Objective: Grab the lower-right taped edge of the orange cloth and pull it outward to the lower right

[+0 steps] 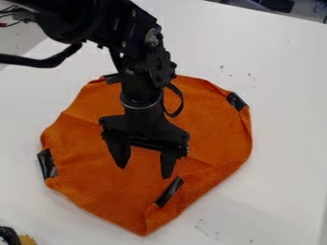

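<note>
Hanging wide apart, fingers (168, 163) over cloth (214, 127).

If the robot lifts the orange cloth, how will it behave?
The orange cloth looks soft and creased, so it would probably sag. It seems thin, so likely light. Black pieces at its edges may make those parts stiffer.

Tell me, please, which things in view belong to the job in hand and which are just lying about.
Job in hand:
orange cloth
black strips on it
black gripper, open above it

Lying about:
dark-and-yellow item, bottom left corner, cut off
dark gear, top right
</note>
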Available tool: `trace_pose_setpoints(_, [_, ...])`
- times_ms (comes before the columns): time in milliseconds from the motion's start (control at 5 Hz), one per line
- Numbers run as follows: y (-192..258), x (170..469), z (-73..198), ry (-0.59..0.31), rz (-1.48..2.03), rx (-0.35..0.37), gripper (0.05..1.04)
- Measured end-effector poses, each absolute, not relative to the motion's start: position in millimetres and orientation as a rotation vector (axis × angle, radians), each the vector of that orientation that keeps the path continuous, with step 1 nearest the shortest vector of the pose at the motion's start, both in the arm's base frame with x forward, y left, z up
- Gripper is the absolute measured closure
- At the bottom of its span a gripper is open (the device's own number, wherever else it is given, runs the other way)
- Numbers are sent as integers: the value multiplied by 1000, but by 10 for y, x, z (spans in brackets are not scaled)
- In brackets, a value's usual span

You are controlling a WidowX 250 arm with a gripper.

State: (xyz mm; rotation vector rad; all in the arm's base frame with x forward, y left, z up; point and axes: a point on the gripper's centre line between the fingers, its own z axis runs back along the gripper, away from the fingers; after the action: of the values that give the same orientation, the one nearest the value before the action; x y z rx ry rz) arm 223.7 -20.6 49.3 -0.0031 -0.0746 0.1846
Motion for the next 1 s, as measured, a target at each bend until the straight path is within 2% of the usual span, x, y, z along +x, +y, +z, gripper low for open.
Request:
trace_pose_setpoints(200, [-185,2220,442,-65,195,11,83])
trace_pose_setpoints(400, [-261,2352,346,-209,210,107,83])
trace_pose_setpoints(600, [-426,2372,280,-244,218,148,83])
trace_pose_setpoints(1000, [-647,2457,88,-260,251,69,83])
